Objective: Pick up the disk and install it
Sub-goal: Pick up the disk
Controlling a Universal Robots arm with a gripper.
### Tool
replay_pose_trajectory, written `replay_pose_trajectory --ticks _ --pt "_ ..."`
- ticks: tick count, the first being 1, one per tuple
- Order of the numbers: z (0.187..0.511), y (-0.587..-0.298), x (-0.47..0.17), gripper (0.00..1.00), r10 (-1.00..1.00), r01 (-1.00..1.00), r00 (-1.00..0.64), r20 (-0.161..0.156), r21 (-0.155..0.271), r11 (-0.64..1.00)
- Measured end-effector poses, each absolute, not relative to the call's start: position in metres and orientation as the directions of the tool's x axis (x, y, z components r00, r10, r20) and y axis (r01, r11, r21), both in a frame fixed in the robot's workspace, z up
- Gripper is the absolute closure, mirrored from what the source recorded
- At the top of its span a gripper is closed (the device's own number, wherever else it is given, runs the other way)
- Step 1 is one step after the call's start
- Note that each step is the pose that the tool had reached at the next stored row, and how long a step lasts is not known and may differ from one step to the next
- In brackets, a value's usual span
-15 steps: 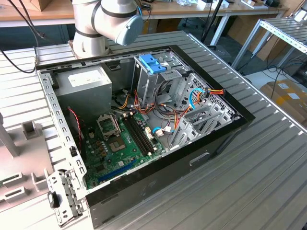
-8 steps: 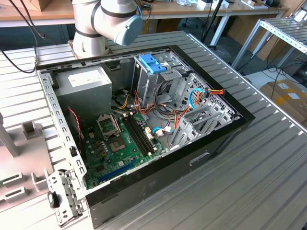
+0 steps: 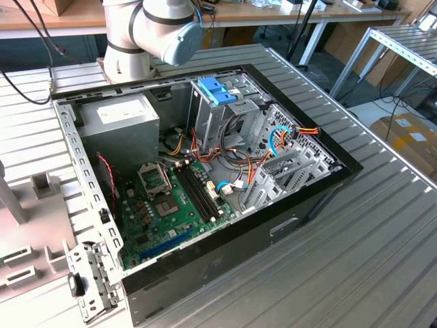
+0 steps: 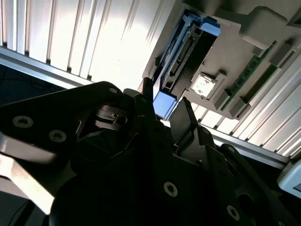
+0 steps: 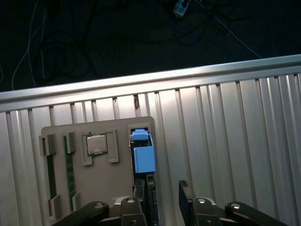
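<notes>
step in hand, as judged: approach for the pick-up. the disk [image 5: 143, 157] stands on edge in a slot of the grey holder tray [image 5: 106, 188], which lies on the ribbed tabletop [image 5: 225, 141]. a processor chip [image 5: 97, 144] sits in the pocket beside it. the disk is not in the open computer case [image 3: 225, 253], so installation is not yet done.

the claw [image 5: 162, 200] hangs over the near end of the disk with its fingers [image 5: 184, 192] apart and nothing clamped. in the first wrist view one finger seems to line up with the disk's edge rather than clear it, though the angle makes this hard to confirm. the second wrist view places the blue carrier tab [image 4: 164, 104] between the fingers.

for a clean grasp:
- centre the gap on the disk's thickness.
- keep the pads parallel to its flat faces.
- descend along the slot line.
- bear on the carrier frame, not the tray wall.
- grip evenly so the disk does not tilt in the slot.
</notes>
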State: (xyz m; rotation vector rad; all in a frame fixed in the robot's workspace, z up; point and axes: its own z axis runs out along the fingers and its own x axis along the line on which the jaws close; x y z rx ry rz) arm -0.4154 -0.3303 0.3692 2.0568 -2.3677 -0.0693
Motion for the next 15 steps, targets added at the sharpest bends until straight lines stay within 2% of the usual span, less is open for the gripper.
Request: replay_pose_trajectory --ticks 15 --pt "0.3631 -0.3301 -0.4219 0.58 -0.990 -0.990 -0.140 -0.026 0.036 0.139"
